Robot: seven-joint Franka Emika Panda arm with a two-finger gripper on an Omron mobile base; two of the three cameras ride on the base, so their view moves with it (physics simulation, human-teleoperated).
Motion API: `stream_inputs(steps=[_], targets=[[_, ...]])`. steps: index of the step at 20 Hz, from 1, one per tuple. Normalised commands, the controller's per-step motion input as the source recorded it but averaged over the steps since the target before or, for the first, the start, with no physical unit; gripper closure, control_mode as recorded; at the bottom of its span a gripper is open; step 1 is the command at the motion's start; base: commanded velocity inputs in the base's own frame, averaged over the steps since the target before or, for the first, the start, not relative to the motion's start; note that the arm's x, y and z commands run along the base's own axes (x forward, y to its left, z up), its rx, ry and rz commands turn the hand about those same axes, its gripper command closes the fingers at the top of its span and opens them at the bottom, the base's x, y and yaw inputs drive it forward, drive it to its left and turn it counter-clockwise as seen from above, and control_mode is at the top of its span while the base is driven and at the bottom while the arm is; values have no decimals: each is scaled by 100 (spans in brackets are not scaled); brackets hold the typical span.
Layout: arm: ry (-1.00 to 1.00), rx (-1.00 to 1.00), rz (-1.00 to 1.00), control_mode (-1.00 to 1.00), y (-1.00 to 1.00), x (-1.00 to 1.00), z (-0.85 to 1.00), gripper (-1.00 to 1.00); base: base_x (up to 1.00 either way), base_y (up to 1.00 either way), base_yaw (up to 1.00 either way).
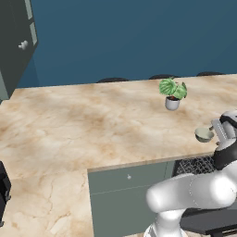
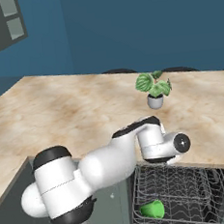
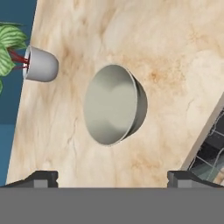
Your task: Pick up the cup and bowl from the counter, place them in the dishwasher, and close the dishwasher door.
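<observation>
Your gripper [image 3: 112,177] hangs over the counter [image 1: 69,125] with its jaws spread wide and nothing between them. In the hand view, both dark fingertips [image 3: 41,178] stand apart at the bottom edge, and the bowl [image 3: 114,104] sits on the stone beyond them, clear of both tips.

You can see the bowl [image 1: 203,134] from the left base view as well, near the counter's front edge and just beside the hand. The potted plant [image 1: 172,94] stands farther back on the same top, apart from the bowl; its grey-white pot [image 3: 41,64] also appears in the hand view.

Below the counter edge, the dishwasher [image 2: 182,194] is open and its grey wire rack [image 2: 189,184] is pulled into sight. The green cup [image 2: 153,209] lies on its side in the rack's lower left part. You will find the grey-green drawer front [image 1: 127,178] left of the dishwasher.
</observation>
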Motion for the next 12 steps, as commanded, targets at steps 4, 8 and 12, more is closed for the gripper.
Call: stream_inputs(steps=[4, 8, 12], targets=[[4, 0, 0, -100, -17, 34, -21, -100, 0, 0, 0], [5, 0, 0, -100, -12, 27, -33, -100, 0, 0, 0], [4, 0, 1, -100, -12, 24, -31, -100, 0, 0, 0]])
